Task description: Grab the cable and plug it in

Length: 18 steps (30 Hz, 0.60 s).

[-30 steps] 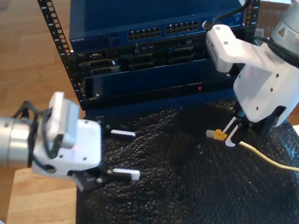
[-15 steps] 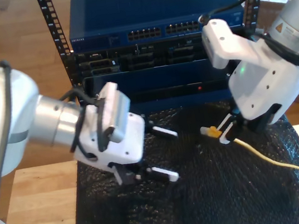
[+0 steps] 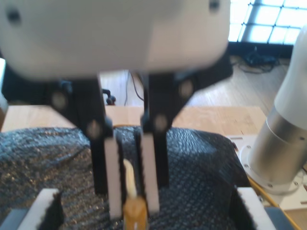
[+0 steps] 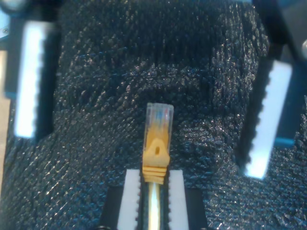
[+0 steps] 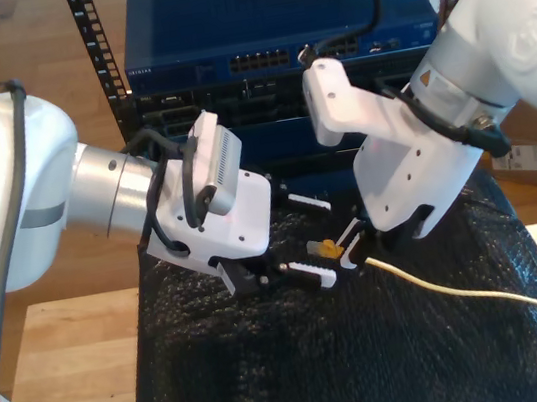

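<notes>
My second gripper (image 5: 354, 249), at the exterior view's right, is clamped on the cable (image 5: 464, 288) just behind its plug (image 4: 158, 127). The plug juts between the wide-apart fingers (image 4: 31, 76) of my first gripper (image 5: 310, 239) (touching neither), above the black mat (image 5: 374, 367).

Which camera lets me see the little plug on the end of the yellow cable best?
The second wrist view. There the plug is sharp and whole, with its clear tip and yellow boot sticking out past my second tool, which is shut behind it. The first wrist view shows it as a blurry yellow bit. In the exterior view it is a small yellow speck.
</notes>
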Each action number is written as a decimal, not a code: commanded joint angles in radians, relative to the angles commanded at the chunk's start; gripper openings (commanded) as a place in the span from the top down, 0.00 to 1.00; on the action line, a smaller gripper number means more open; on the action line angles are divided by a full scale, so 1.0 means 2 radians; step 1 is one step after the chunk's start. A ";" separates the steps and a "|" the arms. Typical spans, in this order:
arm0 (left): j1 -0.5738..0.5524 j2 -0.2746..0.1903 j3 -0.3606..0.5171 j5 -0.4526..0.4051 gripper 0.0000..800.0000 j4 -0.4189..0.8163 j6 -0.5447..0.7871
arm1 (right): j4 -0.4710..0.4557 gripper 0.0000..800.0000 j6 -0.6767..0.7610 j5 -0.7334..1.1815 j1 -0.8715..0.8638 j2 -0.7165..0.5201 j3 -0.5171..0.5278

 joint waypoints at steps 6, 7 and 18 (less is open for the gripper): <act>0.010 0.001 0.003 -0.015 0.06 0.002 0.002 | -0.003 1.00 -0.001 -0.002 0.000 0.002 -0.002; 0.010 0.001 0.003 -0.016 0.08 0.001 0.002 | -0.004 1.00 -0.002 -0.002 -0.001 0.002 -0.002; 0.011 0.002 0.007 -0.023 0.26 0.002 0.003 | -0.004 1.00 -0.004 -0.025 -0.002 0.004 0.000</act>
